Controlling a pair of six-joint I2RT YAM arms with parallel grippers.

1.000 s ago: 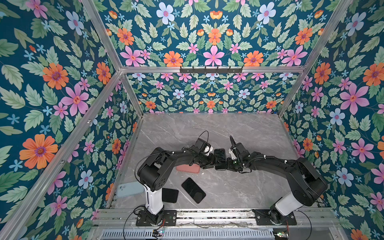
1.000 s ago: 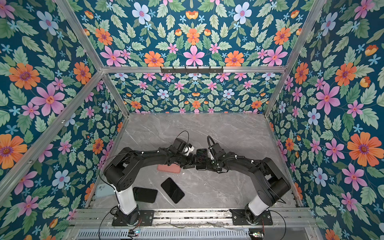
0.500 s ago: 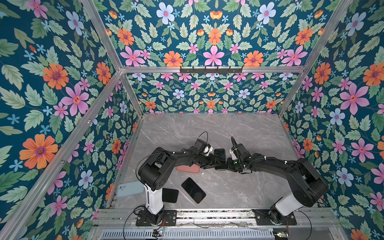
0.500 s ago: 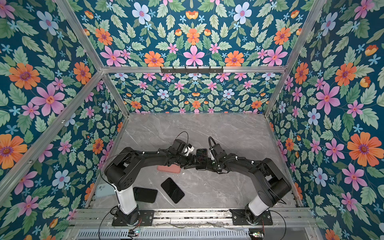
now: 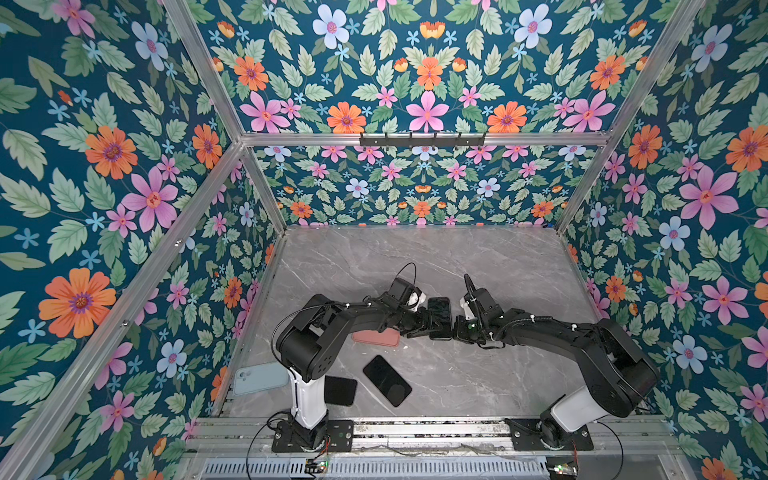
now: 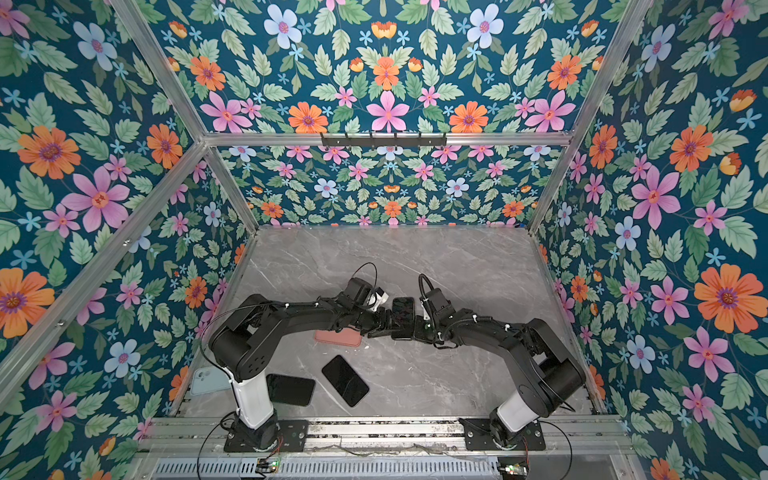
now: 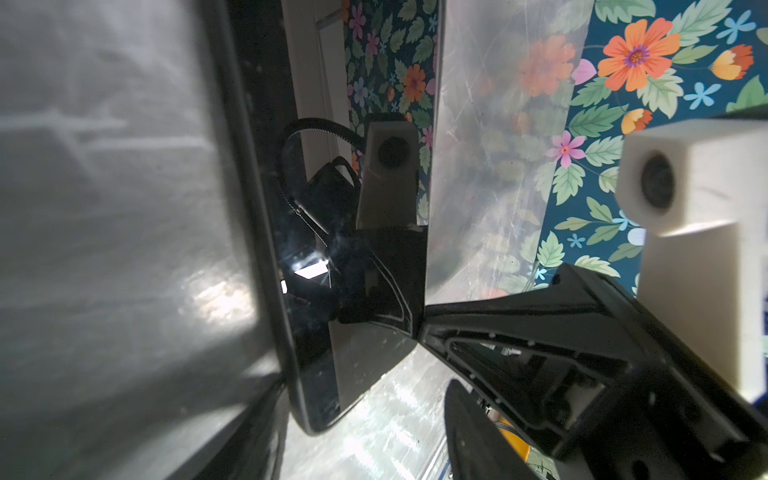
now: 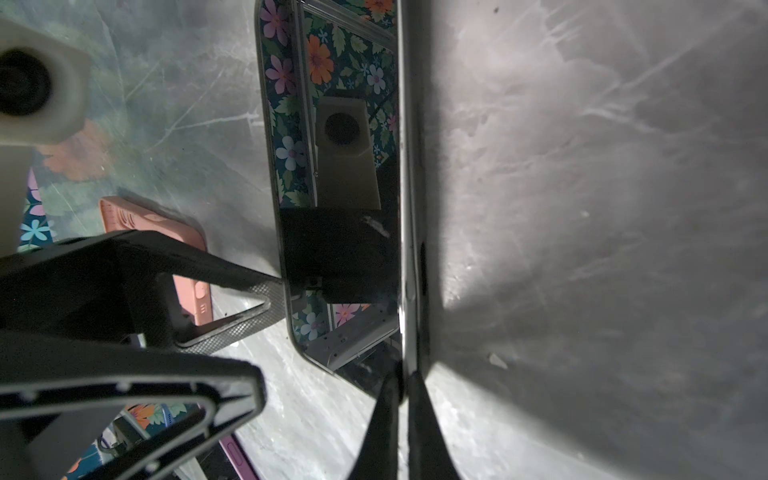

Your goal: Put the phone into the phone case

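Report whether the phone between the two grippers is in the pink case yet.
Out. The phone shows a bare, shiny edge, and the pink case lies apart from it on the table.

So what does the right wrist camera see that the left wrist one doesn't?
Only the right wrist view: the pink case on the table and the left arm's white camera. Only the left wrist view: the right arm's white camera. Both: the black phone, its glossy screen mirroring the lens, and the grey marble table.

Robot test cell, floral-print walls (image 5: 124,166), aluminium frame (image 5: 291,139), marble tabletop (image 5: 457,257)
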